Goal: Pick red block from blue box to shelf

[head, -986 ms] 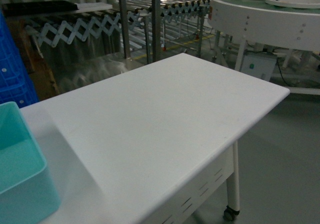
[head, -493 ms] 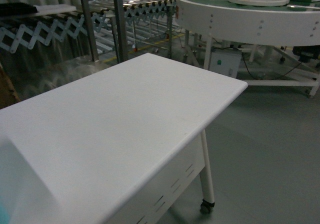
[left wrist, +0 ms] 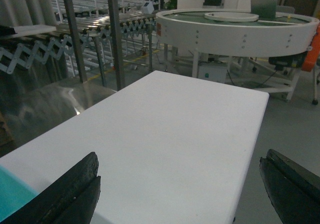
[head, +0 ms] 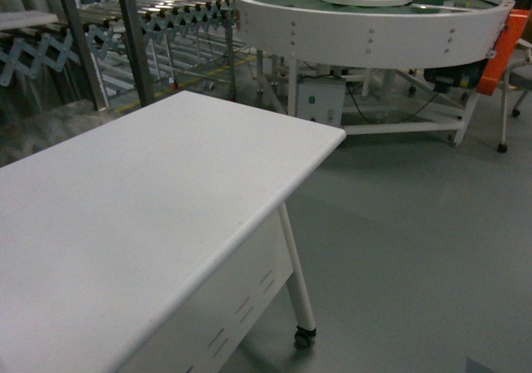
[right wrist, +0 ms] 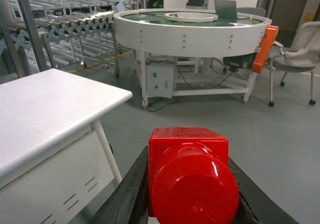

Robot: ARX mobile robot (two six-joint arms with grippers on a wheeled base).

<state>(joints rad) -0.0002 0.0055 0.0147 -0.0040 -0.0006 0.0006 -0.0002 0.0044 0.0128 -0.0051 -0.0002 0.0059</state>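
Your view has swung right: the box has left the head frame and the table slid left. Right gripper clamps the red block; left gripper gapes empty. Turning could jolt the block loose.

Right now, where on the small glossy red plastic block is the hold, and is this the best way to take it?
The right pincer clamps the small glossy red plastic block on its two flat opposite side walls, one dark finger on each side. The round stud faces the camera and stays free. Flat parallel walls probably suit the fingers best; the curved stud would likely slip.
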